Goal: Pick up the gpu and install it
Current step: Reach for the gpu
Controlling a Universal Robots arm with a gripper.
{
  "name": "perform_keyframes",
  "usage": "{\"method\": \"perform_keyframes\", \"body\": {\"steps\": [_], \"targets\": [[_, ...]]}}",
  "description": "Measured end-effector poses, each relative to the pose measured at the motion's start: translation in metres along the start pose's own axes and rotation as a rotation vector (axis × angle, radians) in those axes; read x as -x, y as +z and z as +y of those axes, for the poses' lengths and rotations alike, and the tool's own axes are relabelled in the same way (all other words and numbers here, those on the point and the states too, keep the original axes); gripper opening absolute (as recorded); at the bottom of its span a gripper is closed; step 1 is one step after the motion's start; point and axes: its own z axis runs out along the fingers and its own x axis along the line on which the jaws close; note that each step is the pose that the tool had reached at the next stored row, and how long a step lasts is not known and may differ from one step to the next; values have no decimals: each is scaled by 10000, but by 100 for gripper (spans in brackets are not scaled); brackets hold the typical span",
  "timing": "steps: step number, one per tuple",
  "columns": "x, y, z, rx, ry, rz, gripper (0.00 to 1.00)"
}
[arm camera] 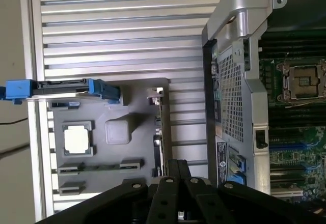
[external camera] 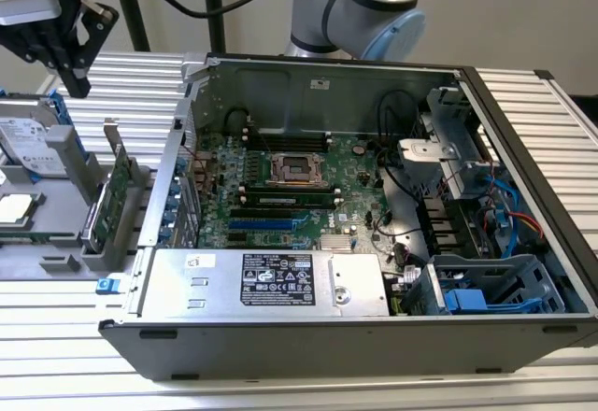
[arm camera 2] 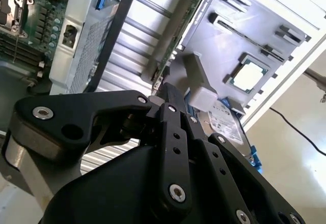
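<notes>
The open computer case (external camera: 280, 93) lies on the slatted table (external camera: 523, 383), with a grey tray (arm camera: 137, 107) beside it on the exterior view's left. The gripper (external camera: 77, 82) hangs above that tray, empty, its black fingers (arm camera: 173, 175) seemingly pressed together, though the tips are hard to make out. Below it the gpu (external camera: 114, 201) stands on edge in the tray, near a square processor chip (arm camera: 77, 139).
</notes>
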Motion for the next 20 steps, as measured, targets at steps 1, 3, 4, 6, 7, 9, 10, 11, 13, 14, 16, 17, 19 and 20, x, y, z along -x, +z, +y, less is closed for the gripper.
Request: {"method": "perform_keyframes", "body": {"steps": [1, 3, 4, 6, 7, 9, 10, 11, 13, 14, 16, 17, 19, 20], "targets": [[-14, 0, -1, 0, 0, 0, 0], [-43, -1, -3, -1, 0, 0, 0], [-56, -1, -4, 0, 0, 0, 0], [-83, -2, -6, -1, 0, 0, 0], [-96, -2, -7, -1, 0, 0, 0], [-114, -3, -8, 0, 0, 0, 0], [-121, -3, -9, -1, -1, 0, 0], [-127, -3, -9, 0, 0, 0, 0], [-135, -3, -10, 0, -1, 0, 0], [-136, -3, -10, -1, -1, 1, 0], [-138, -3, -10, 0, 0, 1, 0], [-138, -3, -10, -1, 0, 0, 0], [-138, -3, -10, 0, 0, 0, 0], [-138, -3, -10, -1, 0, 0, 0]]}}
